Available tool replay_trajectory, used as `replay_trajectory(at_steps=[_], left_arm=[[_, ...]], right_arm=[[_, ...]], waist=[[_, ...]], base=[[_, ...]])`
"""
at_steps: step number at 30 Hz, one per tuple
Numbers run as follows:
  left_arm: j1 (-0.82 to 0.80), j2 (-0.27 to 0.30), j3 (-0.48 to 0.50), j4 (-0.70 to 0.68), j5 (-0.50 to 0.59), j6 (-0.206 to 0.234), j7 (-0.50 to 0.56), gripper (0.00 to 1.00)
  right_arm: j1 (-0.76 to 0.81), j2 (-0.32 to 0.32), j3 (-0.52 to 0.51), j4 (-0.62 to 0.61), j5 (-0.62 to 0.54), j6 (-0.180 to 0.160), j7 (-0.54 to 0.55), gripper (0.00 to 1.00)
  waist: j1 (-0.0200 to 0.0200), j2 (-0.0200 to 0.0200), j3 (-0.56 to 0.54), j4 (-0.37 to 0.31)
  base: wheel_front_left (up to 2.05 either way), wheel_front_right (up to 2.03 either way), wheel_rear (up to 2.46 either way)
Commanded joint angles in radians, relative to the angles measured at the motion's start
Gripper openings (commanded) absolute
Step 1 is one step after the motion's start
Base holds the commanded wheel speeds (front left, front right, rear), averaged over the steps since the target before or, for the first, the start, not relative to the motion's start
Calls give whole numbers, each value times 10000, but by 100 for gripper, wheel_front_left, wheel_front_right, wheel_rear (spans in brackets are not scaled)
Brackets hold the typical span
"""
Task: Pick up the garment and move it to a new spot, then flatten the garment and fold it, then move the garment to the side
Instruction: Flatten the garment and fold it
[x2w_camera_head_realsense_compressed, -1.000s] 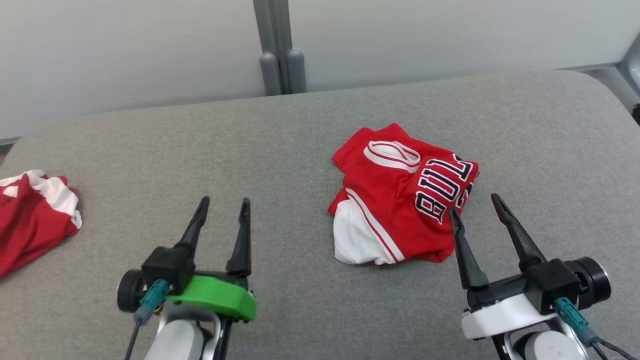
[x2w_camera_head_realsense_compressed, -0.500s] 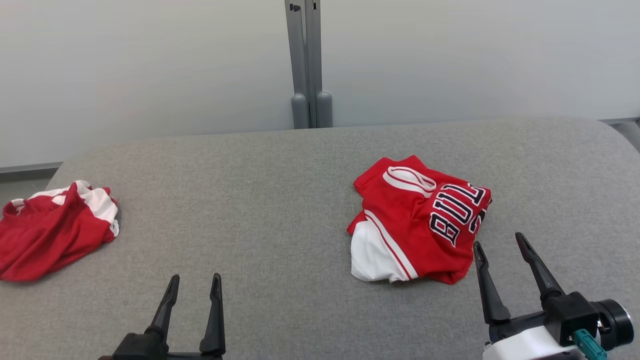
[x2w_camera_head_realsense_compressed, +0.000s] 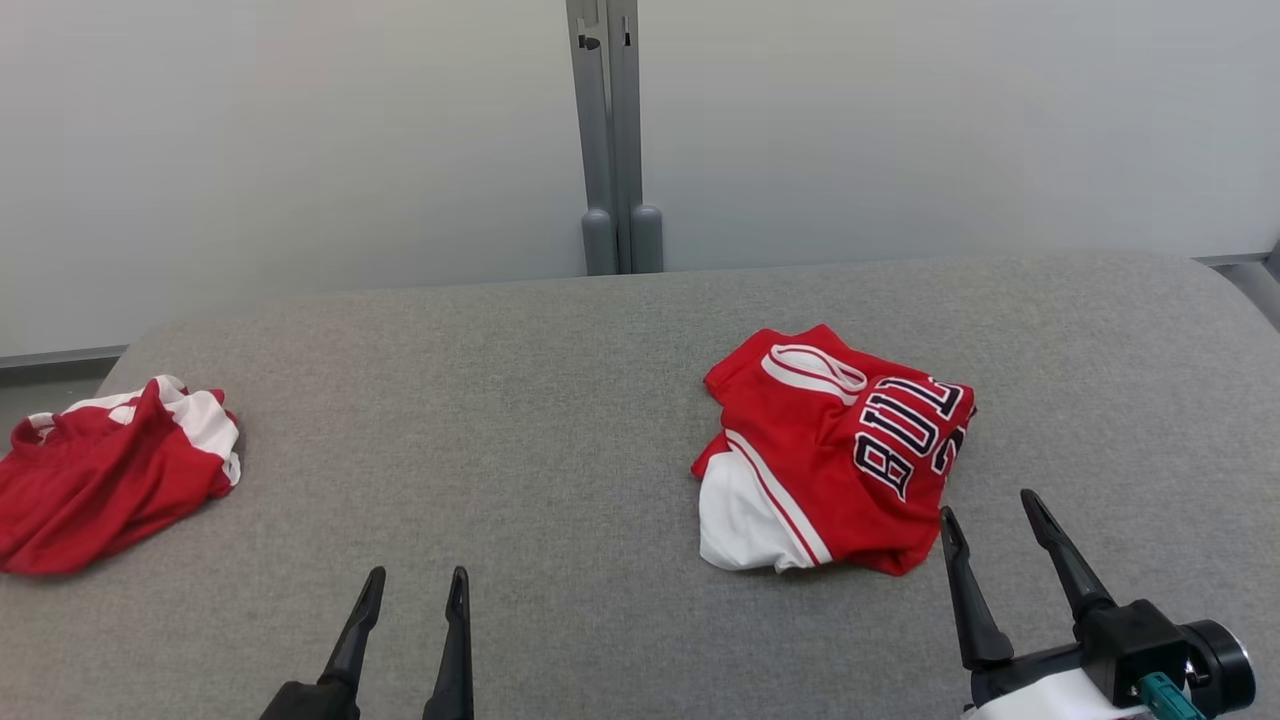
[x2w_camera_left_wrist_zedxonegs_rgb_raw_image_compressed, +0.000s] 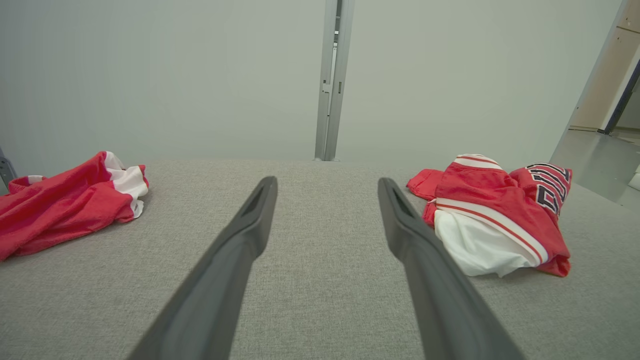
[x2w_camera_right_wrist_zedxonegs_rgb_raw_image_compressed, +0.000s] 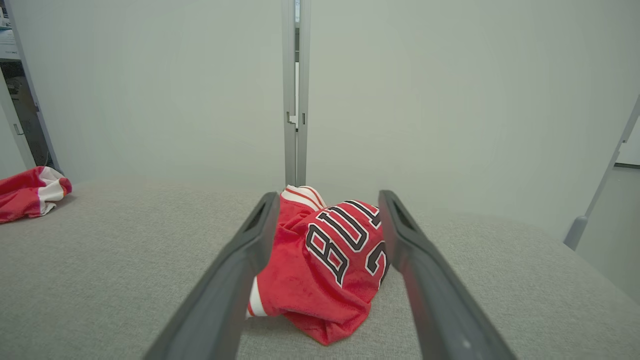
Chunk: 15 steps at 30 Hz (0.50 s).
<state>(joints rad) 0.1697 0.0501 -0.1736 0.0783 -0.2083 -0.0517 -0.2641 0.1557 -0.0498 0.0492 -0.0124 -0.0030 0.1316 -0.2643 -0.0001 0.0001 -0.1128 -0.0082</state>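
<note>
1. The right gripper (x2w_camera_head_realsense_compressed: 988, 505) holds its two long dark fingers spread wide apart, with nothing clamped between them, low over the grey cushion (x2w_camera_head_realsense_compressed: 520, 420)
2. The garment (x2w_camera_head_realsense_compressed: 830, 450), a red jersey with white trim and dark lettering (the letters lie at a slant in the head view), sits crumpled in a heap on the cushion, just ahead of the right gripper's fingertips and a little to its left, not touching them
3. In the right wrist view the heap is framed between that gripper's two fingers, straight ahead of them, with its lettered side turned toward the gripper
4. A white panel of the garment shows on the near side of the heap, to the left of the right gripper
5. The left gripper (x2w_camera_head_realsense_compressed: 416, 578) also has its fingers apart and empty, pointing over bare cushion; the garment lies ahead of it and well off to its right
6. A second garment (x2w_camera_head_realsense_compressed: 110, 470), red and white and bunched up, lies ahead of the left gripper and far to its left, at the cushion's left edge
7. Beyond the cushion's far edge, ahead of both grippers, stand a pale wall (x2w_camera_head_realsense_compressed: 300, 150) and an upright grey post (x2w_camera_head_realsense_compressed: 610, 130)
</note>
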Motion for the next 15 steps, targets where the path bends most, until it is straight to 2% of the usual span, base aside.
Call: replay_trajectory(at_steps=[1, 15], left_arm=[[69, 11, -12, 21, 25, 52, -2, 100], [-101, 10, -132, 87, 49, 96, -2, 100]], right_arm=[[-8, -12, 6, 30, -6, -17, -3, 100], [-67, -12, 66, 155, 105, -17, -3, 100]], waist=[[1, -1, 21, -15], [1, -1, 9, -53]], base=[[0, 0, 0], [0, 0, 0]])
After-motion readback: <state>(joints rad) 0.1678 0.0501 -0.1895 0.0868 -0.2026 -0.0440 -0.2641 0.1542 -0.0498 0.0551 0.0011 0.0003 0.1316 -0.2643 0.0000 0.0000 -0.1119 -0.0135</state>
